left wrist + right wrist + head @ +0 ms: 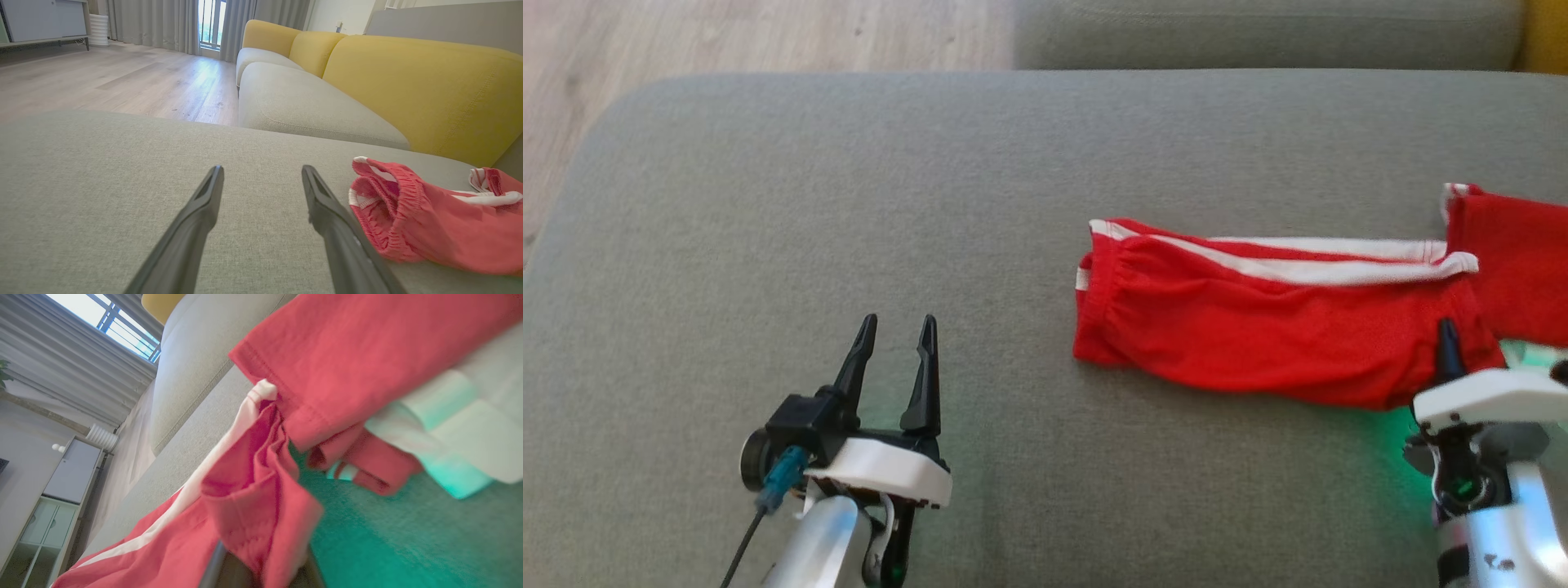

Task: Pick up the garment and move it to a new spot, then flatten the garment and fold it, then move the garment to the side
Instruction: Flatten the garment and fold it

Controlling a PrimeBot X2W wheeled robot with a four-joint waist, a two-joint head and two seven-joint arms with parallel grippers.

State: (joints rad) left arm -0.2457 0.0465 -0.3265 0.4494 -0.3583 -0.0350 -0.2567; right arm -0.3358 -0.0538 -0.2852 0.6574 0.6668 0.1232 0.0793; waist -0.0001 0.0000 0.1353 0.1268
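Garment (1258, 327) on sofa (849, 204); my right wrist view shows it clamped in right end effector (1448, 347); left end effector (899, 322) spread empty, apart

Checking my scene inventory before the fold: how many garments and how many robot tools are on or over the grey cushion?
Red garments: 2
Tools: 2 (left tool, right tool)
Total: 4
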